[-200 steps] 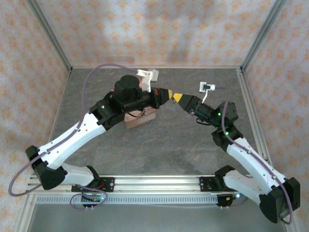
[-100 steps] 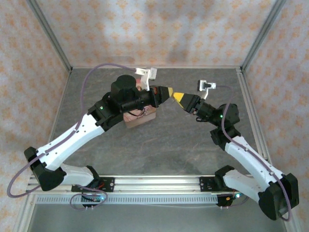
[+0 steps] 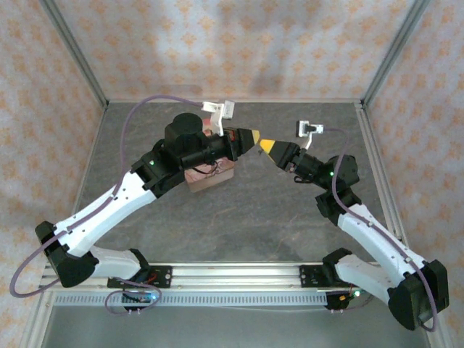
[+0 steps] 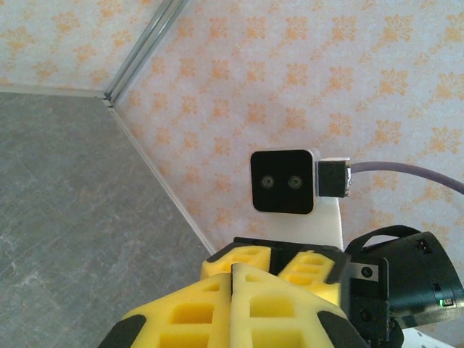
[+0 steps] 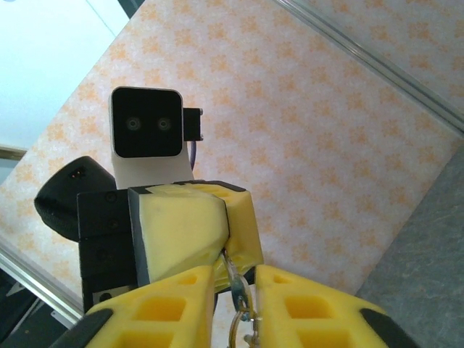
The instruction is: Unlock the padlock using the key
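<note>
Two yellow-tipped grippers meet tip to tip above the grey tabletop point(image 3: 275, 210). Our right gripper point(image 3: 265, 145) is closing around the key point(image 5: 236, 284), a thin metal sliver pointing toward the left gripper point(image 3: 251, 137), whose fingers point(image 4: 283, 304) are pressed together; whether on the padlock, we cannot tell. We judge the key light, stiff and slippery, best held flat across its wide end.

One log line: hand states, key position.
phase: hands tip to tip | left hand: shut | right hand: grip unclear | key: thin sliver between right fingers, reaching left tip
</note>
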